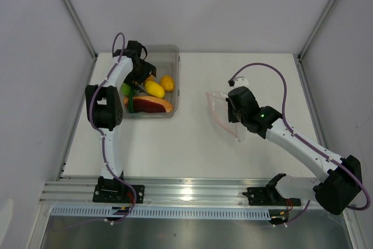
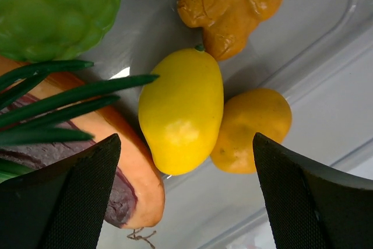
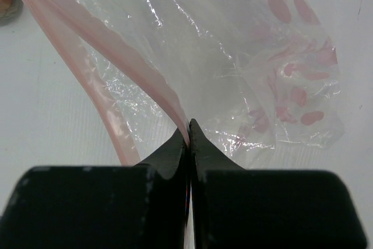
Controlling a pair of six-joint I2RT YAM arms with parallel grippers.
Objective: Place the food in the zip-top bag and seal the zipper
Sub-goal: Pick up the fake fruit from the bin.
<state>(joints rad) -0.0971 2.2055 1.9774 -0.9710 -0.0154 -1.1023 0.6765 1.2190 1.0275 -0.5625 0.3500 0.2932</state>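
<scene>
My left gripper (image 2: 186,196) is open over the clear bin, its fingers (image 2: 76,202) either side of the yellow lemon (image 2: 182,112). Beside the lemon lie the orange fruit (image 2: 252,129), the orange cluster (image 2: 230,4), the green lime (image 2: 55,10), the green stalk (image 2: 64,106) and the dark-red and tan slice (image 2: 125,167). In the top view the lemon (image 1: 154,89) and slice (image 1: 152,104) lie in the bin under my left gripper (image 1: 140,68). My right gripper (image 3: 188,129) is shut on the pink zipper strip (image 3: 145,77) of the zip-top bag (image 3: 233,56). The bag (image 1: 218,109) hangs empty from my right gripper (image 1: 232,108).
The rigid clear bin (image 1: 175,80) stands at the back left of the white table (image 1: 192,150). Its wall (image 2: 326,51) runs past the orange fruit. Grey walls enclose the table on three sides, and an aluminium rail (image 1: 192,190) runs along the near edge.
</scene>
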